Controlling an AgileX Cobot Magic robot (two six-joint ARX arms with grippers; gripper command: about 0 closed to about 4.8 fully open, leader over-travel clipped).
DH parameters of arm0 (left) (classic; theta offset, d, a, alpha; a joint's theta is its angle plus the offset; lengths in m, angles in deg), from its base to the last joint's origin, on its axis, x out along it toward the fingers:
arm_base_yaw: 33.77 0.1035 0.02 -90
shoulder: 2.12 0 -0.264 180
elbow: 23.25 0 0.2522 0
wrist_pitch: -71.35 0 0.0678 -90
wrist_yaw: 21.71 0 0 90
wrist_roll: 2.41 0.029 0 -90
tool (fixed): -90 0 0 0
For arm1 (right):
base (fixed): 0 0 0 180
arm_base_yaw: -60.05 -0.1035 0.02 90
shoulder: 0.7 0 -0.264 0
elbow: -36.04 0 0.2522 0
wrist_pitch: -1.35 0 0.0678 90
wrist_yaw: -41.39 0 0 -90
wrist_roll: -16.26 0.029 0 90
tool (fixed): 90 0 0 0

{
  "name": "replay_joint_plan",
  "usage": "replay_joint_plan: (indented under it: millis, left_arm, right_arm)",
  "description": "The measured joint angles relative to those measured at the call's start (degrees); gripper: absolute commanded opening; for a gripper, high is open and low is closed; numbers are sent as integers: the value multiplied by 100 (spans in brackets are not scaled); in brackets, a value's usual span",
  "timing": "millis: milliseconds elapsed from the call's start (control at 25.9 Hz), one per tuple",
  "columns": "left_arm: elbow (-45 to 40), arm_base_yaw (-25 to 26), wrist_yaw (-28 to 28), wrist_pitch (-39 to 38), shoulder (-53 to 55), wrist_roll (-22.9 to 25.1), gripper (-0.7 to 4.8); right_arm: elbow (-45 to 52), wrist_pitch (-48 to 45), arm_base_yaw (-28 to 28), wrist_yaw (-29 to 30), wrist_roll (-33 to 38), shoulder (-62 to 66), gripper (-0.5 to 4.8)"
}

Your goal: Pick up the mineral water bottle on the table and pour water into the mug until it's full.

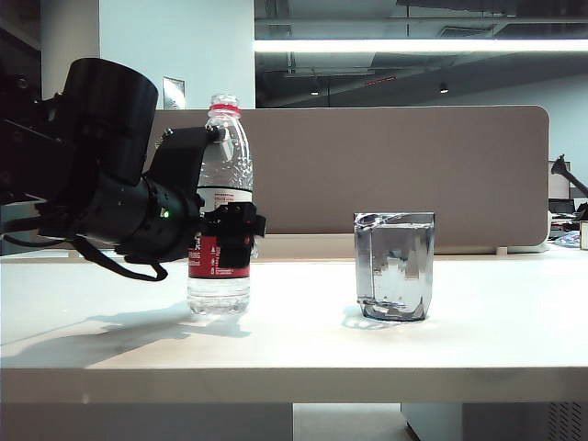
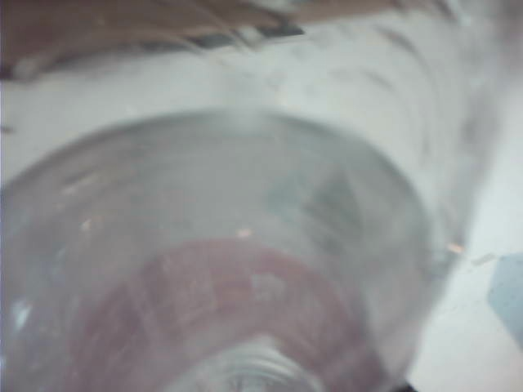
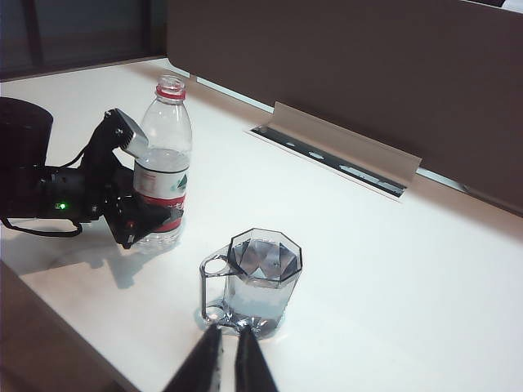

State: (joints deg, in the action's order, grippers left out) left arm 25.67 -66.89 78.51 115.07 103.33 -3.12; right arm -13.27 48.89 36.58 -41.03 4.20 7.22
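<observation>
Nearest the right wrist camera, the right gripper (image 3: 227,359) hung above the front of the worktop (image 1: 496,331), its two dark fingers (image 3: 200,367) pressed together with only a sliver between them and nothing held. Just beyond them stood the mug (image 3: 255,282), a smoky faceted tumbler with a small handle loop on its side, upright on the white worktop and filled with water (image 1: 395,266) nearly to its rim.

Farther back and to the left in the exterior view, well apart from the mug, the mineral water bottle (image 1: 220,207) stood upright on the worktop, uncapped, its red neck ring showing. The left gripper (image 1: 225,241) reached in level from the left, its black fingers (image 3: 122,135) lying on either side of the bottle at the label; whether they pressed the bottle or stood clear of it could not be told. The left wrist view was a blur of clear plastic (image 2: 212,261).

Behind everything ran the brown-grey partition (image 1: 413,165).
</observation>
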Motion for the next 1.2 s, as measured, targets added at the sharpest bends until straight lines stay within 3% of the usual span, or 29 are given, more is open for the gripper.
replay_joint_plan:
  millis: [116, 850, 927, 966, 1004, 1197]
  left_arm:
    - [0, -9, 4, -28, -2, 24, 386]
    - [-800, -81, 275, 282, -452, 144, 399]
    - [-1102, -201, 275, 529, -673, 98, 341]
    - [-1305, -293, 275, 697, -918, 61, 288]
    - [-1375, -334, 269, 750, -1040, 13, 198]
    - [-1720, -490, 192, 693, -1637, -262, 86]
  right_arm:
    - [0, 0, 0, 0, 0, 0, 46]
    - [0, 0, 0, 0, 0, 0, 54]
    - [0, 4, 0, 0, 0, 0, 54]
    - [0, 4, 0, 0, 0, 0, 54]
    - [0, 7, 0, 0, 0, 0, 54]
    - [0, 9, -2, 0, 0, 0, 54]
